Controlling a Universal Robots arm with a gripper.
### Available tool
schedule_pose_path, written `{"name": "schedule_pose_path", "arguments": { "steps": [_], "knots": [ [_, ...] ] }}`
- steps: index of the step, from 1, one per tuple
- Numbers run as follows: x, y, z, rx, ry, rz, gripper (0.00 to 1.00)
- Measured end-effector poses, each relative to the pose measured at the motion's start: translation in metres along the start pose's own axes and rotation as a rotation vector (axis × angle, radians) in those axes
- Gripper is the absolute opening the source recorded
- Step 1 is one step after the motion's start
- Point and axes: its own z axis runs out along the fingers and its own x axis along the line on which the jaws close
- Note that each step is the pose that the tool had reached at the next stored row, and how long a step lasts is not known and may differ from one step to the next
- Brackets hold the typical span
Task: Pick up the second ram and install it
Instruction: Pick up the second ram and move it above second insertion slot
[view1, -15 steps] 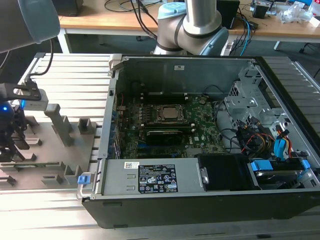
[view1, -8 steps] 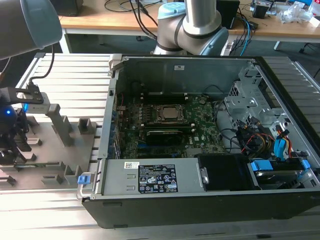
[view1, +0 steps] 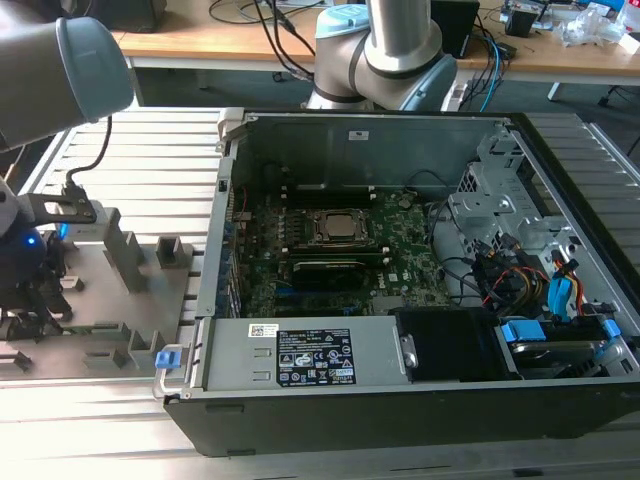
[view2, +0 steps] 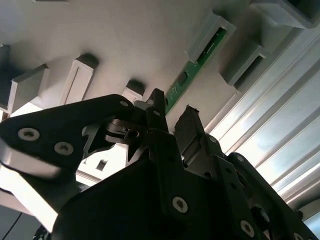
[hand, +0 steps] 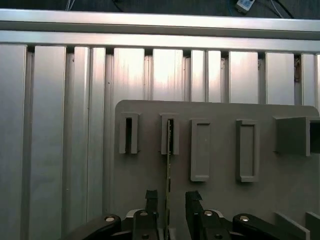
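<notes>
While standing on edge in a slot of the grey fixture plate, at the exterior view's left, the second ram is showing as a thin green stick. The gripper is straddling it, fingers parted, apparently not touching. Likely handling light, stiff and fragile; flat faces suiting the hold. Rightward, the computer case is lying open.

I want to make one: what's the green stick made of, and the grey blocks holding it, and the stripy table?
The green stick looks like circuit board, flat and matte green with tiny parts. The grey blocks are probably plastic, dull and evenly grey. The stripy table is likely aluminium, silvery, grooved and gleaming.
</notes>
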Motion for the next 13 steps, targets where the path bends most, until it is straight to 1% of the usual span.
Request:
{"name": "schedule_pose_path", "arguments": {
  "steps": [5,10,11,13],
  "knots": [
    [0.0004,-0.0008,0.0173,-0.0002,0.0003,-0.007,0.36],
    [0.0005,-0.0008,0.0188,-0.0002,0.0004,-0.008,0.36],
    [0.0005,-0.0008,0.0189,-0.0002,0.0004,-0.008,0.28],
    [0.0004,-0.0008,0.0191,-0.0002,0.0004,-0.008,0.16]
  ]
}}
